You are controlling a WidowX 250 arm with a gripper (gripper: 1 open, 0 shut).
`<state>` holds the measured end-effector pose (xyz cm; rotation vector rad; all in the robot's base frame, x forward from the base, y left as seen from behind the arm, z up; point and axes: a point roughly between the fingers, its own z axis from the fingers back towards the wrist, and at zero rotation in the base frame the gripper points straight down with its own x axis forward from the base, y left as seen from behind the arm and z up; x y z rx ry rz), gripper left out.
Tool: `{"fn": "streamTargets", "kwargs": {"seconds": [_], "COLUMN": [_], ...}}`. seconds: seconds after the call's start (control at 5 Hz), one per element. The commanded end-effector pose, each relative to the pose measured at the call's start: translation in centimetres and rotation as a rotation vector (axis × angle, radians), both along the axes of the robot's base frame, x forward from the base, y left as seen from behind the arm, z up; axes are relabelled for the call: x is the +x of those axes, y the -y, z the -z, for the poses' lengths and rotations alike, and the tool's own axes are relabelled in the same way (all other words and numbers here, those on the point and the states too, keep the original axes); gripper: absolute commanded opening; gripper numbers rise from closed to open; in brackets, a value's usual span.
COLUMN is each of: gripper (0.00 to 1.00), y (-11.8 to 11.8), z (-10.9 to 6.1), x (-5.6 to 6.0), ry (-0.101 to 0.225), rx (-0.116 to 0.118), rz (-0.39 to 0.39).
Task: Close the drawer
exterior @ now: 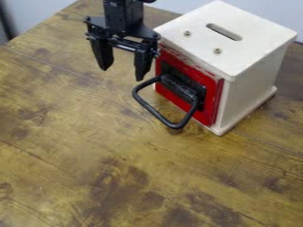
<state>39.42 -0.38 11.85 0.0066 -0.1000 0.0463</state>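
The red drawer (206,85) sits inside the pale wooden cube casing (232,46) at the upper right, its red face about flush with the casing's front. A black front plate (182,87) carries a large black wire loop handle (159,107) that lies out over the table toward the lower left. My gripper (122,64) hangs just above and left of the handle, beside the casing's left front corner. Its dark fingers (104,60) are spread apart with nothing between them, and it touches neither the handle nor the drawer.
The worn wooden table (106,168) stretches to the left and the front. Its far edge runs behind the arm at the top left, with grey floor beyond. A slot and two screws mark the casing's top.
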Motion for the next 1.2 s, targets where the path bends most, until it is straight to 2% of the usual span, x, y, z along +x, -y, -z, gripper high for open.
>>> {"fn": "streamTargets", "kwargs": {"seconds": [0.0,0.2,0.4,0.6,0.8,1.0], "gripper": [1.0,1.0,1.0,1.0,1.0,1.0], "y": [-1.5,-1.6,-1.3,-1.0,-1.6,-2.1], "z": [-2.7,-4.3,-3.2,-2.1,-1.9,-2.6], "x": [0.6,-0.5,0.1,0.7,0.5,0.2], "ry": [0.072,0.081,0.085,0.065,0.062,0.069], "rx": [-0.002,-0.003,-0.002,0.003,0.003,-0.003], "rz": [-0.036,-0.069,-0.069,-0.069,-0.058,-0.038]}}
